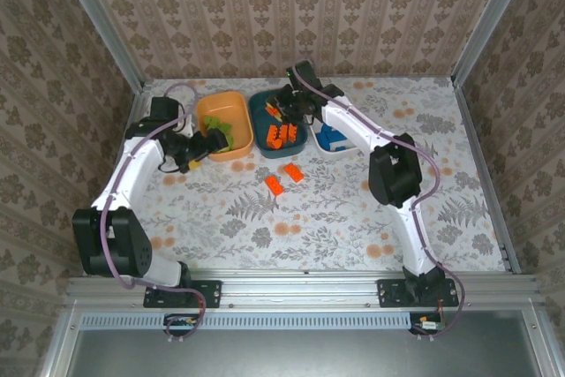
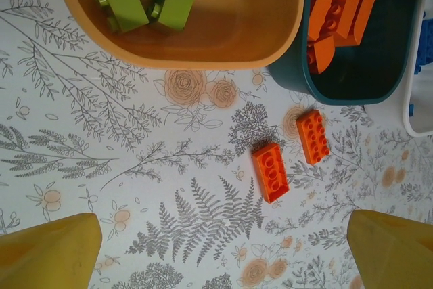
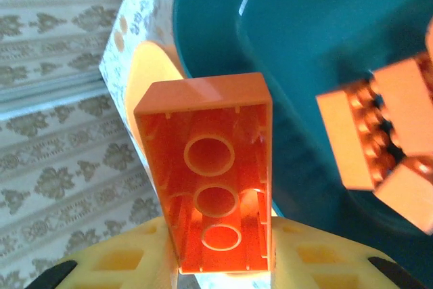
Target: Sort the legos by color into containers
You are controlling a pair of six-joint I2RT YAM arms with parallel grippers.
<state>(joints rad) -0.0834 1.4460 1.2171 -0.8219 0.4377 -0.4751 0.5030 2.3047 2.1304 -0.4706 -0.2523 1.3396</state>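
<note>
Orange brick clamped in right hand, over teal bowl; left hand wide.

The top external camera looks steeply down from above and behind the arm bases, taking in the whole floral table around the dark teal oblong plastic bowl. The left wrist camera faces straight down from nearer, just left of that bowl, sharing with the top view its near rim and two loose orange studded plastic bricks. The right wrist camera peers into the same bowl from very close, past a hollow-bottomed orange plastic brick.
</note>
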